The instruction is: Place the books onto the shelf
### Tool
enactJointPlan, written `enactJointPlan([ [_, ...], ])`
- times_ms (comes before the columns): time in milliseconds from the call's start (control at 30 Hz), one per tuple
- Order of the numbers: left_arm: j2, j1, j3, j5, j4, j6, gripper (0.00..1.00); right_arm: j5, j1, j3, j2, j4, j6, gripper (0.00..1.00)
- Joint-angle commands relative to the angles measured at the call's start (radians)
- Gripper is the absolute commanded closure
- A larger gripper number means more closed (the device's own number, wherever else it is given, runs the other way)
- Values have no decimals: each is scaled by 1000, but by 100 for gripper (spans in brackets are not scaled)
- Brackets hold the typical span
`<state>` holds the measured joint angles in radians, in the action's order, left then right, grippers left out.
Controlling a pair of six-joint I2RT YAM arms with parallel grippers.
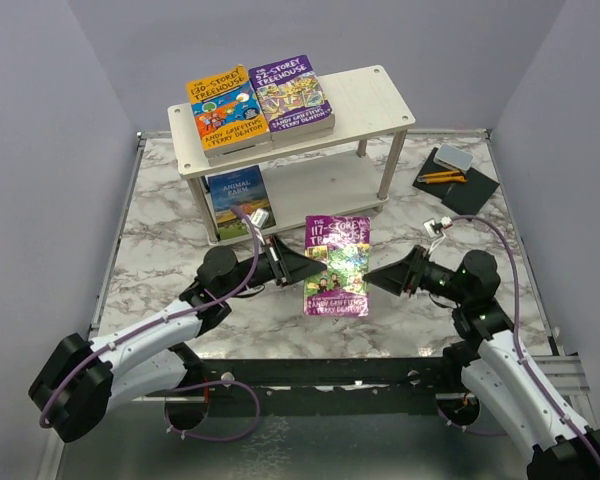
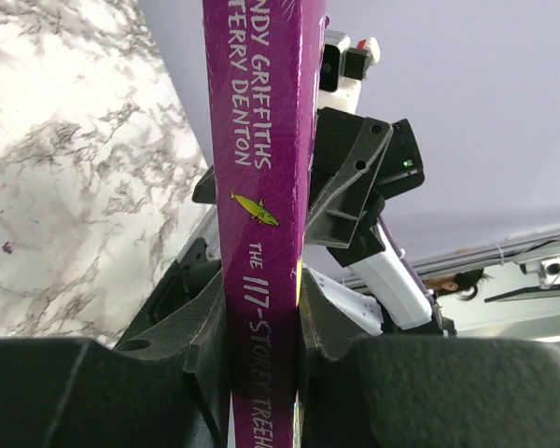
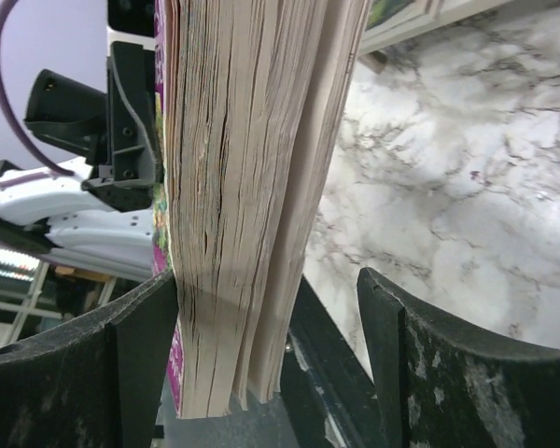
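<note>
Marble-look table (image 1: 160,230), plain lilac walls around it, and we'd say we're somewhere past the middle of this job. The shelf (image 1: 370,95) sits toward the table's far edge, a bit left of centre. Its top board carries an orange book (image 1: 223,108) and a purple book (image 1: 293,93), flat and side by side at the left end. There might be more stacked under them, but we can't tell. The lower board has a blue book (image 1: 237,192) at its left end. So at least three are home.

The one in play is a green-and-purple book (image 1: 337,265), up off the table in front of the shelf, between the two arms. Our left gripper (image 2: 261,317) is pinched narrow on the spine, so that's what carries it. Our right gripper (image 3: 271,299) has its jaws wide around the page edge, with one finger clear of the paper, so there's no squeeze from that side.

Left to do, as we read it: get this book onto the shelf, where the right end looks free. We see no other loose books. A black pad (image 1: 458,180) with pencils lies at the far right corner.
</note>
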<state>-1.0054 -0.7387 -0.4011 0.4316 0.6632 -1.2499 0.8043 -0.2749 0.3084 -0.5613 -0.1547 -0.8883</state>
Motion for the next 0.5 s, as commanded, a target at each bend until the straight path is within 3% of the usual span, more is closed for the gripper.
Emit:
enactJointPlan([
  [0,57,3,-69,-41,73,-40,100,78,-27,65,-58,-121,-46,21],
  [267,126,3,-91,-97,79,-34,100,76,-109,93,-124,-263,-113,21],
  [467,150,4,-92,-123,72,-10,100,-29,-283,132,-157,-299,-94,28],
])
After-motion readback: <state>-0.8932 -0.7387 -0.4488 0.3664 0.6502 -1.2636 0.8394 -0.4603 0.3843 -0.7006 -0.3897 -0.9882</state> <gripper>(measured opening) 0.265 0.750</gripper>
